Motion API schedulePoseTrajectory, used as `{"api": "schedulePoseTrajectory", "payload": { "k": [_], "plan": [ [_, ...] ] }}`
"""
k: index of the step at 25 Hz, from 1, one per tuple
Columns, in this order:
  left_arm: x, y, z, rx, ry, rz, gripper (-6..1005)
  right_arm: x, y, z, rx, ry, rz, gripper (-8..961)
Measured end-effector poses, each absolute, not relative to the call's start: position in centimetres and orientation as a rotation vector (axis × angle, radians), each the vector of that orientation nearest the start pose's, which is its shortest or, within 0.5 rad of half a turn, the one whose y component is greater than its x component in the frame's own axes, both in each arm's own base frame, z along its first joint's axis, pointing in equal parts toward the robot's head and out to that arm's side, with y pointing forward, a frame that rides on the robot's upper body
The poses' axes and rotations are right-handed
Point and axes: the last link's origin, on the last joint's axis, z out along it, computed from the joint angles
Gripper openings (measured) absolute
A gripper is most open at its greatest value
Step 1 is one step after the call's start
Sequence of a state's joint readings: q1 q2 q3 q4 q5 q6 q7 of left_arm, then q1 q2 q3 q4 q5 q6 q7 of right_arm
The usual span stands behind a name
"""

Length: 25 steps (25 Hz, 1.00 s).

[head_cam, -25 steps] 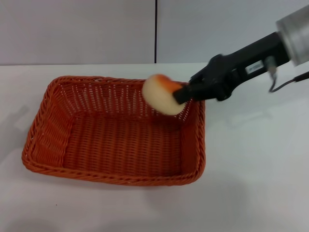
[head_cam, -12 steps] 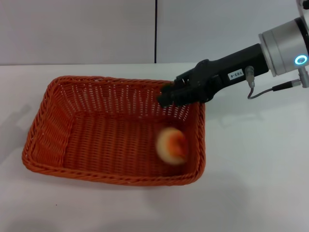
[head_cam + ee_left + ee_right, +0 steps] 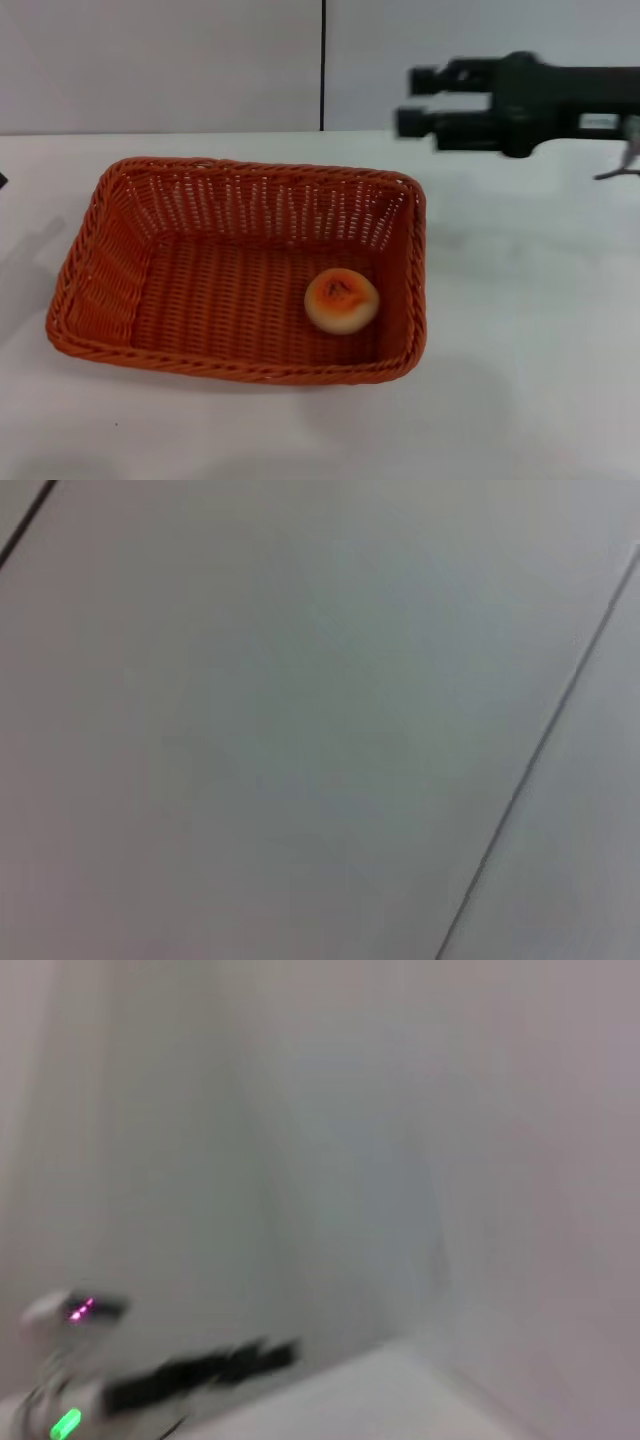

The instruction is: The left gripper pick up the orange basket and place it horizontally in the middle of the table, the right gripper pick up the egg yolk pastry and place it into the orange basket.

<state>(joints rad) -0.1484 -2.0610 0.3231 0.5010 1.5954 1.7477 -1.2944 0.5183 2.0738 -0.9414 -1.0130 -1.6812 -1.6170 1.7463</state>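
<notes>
The orange basket lies lengthwise on the white table, left of centre in the head view. The egg yolk pastry rests on the basket's floor near its right wall, orange top facing up. My right gripper hangs open and empty above the table, behind the basket's far right corner and well clear of the pastry. A slim black left gripper shows blurred and far off in the right wrist view, with a green light beside it. Only its tip appears in the head view, at the left edge.
A grey wall with a dark vertical seam stands behind the table. The left wrist view shows only grey panels with thin seams. Bare tabletop lies to the right of and in front of the basket.
The right gripper let go of the pastry, which dropped and settled on the basket's floor. The gripper then rose and pulled back to the right.
</notes>
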Motion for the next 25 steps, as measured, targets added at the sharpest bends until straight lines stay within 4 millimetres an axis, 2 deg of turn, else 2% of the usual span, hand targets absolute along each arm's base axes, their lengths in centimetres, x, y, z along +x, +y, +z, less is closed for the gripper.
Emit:
{"api": "schedulePoseTrajectory", "payload": {
  "k": [1,7,12,16,17,22,25],
  "plan": [
    [-35.9,21.6,7.4,-1.888,-0.850,-1.214,738,18.4,34.4,4.4,-2.711,0.534,0.989,671],
    [-36.6,20.8,6.9,-1.826,-0.727,-1.154,738,26.1,31.6,5.4,-2.262,0.506,1.202,671],
    [-37.0,20.1,6.6,-1.748,-0.635,-1.101,739,30.9,28.9,5.2,-1.862,0.456,1.204,672],
    [-37.2,19.7,6.0,-1.728,-0.567,-1.039,739,31.9,28.3,4.4,-1.764,0.428,1.148,672],
    [-37.3,19.6,5.8,-1.723,-0.552,-1.023,739,32.2,28.1,3.6,-1.732,0.402,1.100,672],
    [-37.6,19.3,5.0,-1.674,-0.528,-0.964,739,32.2,28.4,2.3,-1.704,0.369,1.019,672],
    [-37.9,18.9,4.7,-1.612,-0.539,-0.949,739,31.8,28.9,2.2,-1.682,0.322,0.998,672]
  ]
}}
